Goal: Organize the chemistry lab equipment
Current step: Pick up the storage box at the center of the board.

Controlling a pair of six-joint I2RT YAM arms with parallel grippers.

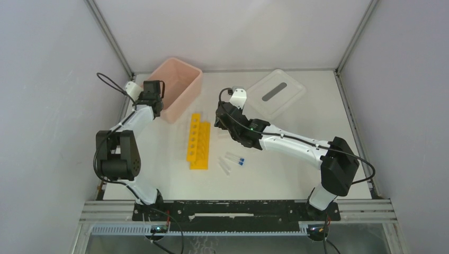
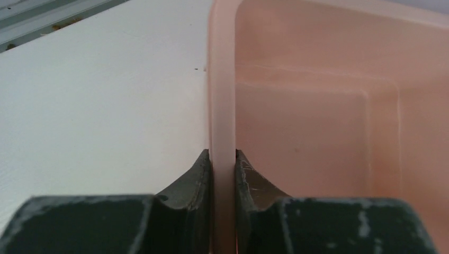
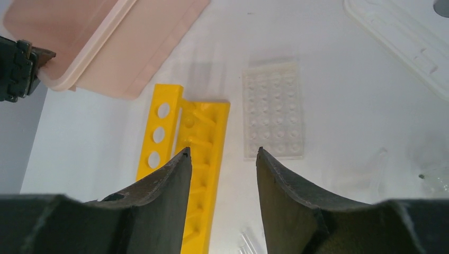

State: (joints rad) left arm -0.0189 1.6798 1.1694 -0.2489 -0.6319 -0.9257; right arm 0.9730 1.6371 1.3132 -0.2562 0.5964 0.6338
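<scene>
Two jobs run side by side. The left gripper [image 2: 223, 159] is clenched on the side wall of the pink bin [image 2: 221, 79], steadying it at the upper left of the overhead frame. The right gripper [image 3: 222, 159] is released, jaws spread, hanging over the gap between the yellow rack [image 3: 204, 132] and the clear gridded rack [image 3: 272, 114] at the centre of the table [image 1: 275, 180].

To take the yellow rack cleanly, I judge the right gripper should shift toward frame left until its fingers straddle one thin wall. It can then descend straight and close. The blue-capped tubes [image 1: 235, 157] lie loose just below the racks, so avoid nudging them.
</scene>
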